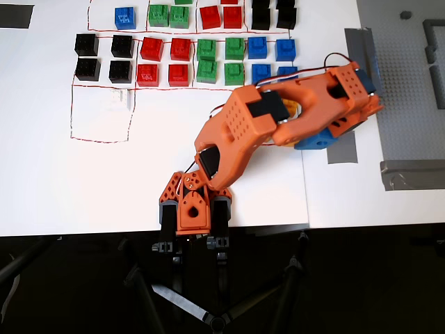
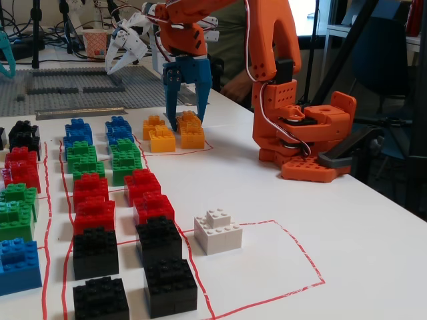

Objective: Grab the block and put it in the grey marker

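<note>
1. Overhead view: you see the orange printed arm [image 1: 278, 118] reach from its base at 6 o'clock toward 2 o'clock. The arm covers the claw and the yellow-orange studded plastic cubes, so you cannot read the claw's state here. A dull-grey tape patch [image 1: 343, 147] shows under the wrist, partly hidden; judge it to be the grey marker. Rows of black, red, green and blue cubes [image 1: 181, 50] sit at 11 o'clock inside red outlines, sorted by colour.

2. Fixed view: the claw [image 2: 188, 123] points straight down over the four yellow-orange cubes at 12 o'clock. Its two blue fingers stand apart, straddling the rear right cube [image 2: 187, 119], the likely block. You can confirm a grip now; the fingers are closed on the cube and pressing. The vertical approach keeps the fingers clear of neighbouring cubes. A white studded brick [image 2: 218, 231] sits alone at 6 o'clock.
</note>
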You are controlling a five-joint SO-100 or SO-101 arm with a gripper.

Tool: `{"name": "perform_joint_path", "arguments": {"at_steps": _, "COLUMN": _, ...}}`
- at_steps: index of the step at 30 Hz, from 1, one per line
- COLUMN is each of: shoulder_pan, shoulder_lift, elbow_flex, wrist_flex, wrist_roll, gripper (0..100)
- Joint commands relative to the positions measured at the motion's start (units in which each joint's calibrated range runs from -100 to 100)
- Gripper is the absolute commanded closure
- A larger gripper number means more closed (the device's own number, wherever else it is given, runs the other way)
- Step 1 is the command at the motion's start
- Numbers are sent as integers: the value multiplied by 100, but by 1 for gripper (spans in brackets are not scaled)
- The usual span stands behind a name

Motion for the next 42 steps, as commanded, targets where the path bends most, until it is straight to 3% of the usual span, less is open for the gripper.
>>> {"name": "perform_joint_path", "arguments": {"at_steps": 1, "shoulder_pan": 143, "shoulder_lift": -311, "elbow_flex": -176, "wrist_flex": -101, "wrist_roll": -137, "gripper": 100}}
{"name": "perform_joint_path", "arguments": {"at_steps": 4, "shoulder_pan": 209, "shoulder_lift": -354, "elbow_flex": -385, "wrist_flex": 119, "wrist_roll": -98, "gripper": 100}}
{"name": "perform_joint_path", "arguments": {"at_steps": 11, "shoulder_pan": 93, "shoulder_lift": -924, "elbow_flex": -1547, "wrist_flex": 1882, "wrist_roll": -73, "gripper": 100}}
{"name": "perform_joint_path", "arguments": {"at_steps": 18, "shoulder_pan": -124, "shoulder_lift": -1416, "elbow_flex": -2101, "wrist_flex": 1841, "wrist_roll": -98, "gripper": 100}}
{"name": "perform_joint_path", "arguments": {"at_steps": 32, "shoulder_pan": 692, "shoulder_lift": 1183, "elbow_flex": -5278, "wrist_flex": 1441, "wrist_roll": 54, "gripper": 100}}
{"name": "perform_joint_path", "arguments": {"at_steps": 42, "shoulder_pan": 1208, "shoulder_lift": 2142, "elbow_flex": -6095, "wrist_flex": 1408, "wrist_roll": 274, "gripper": 100}}
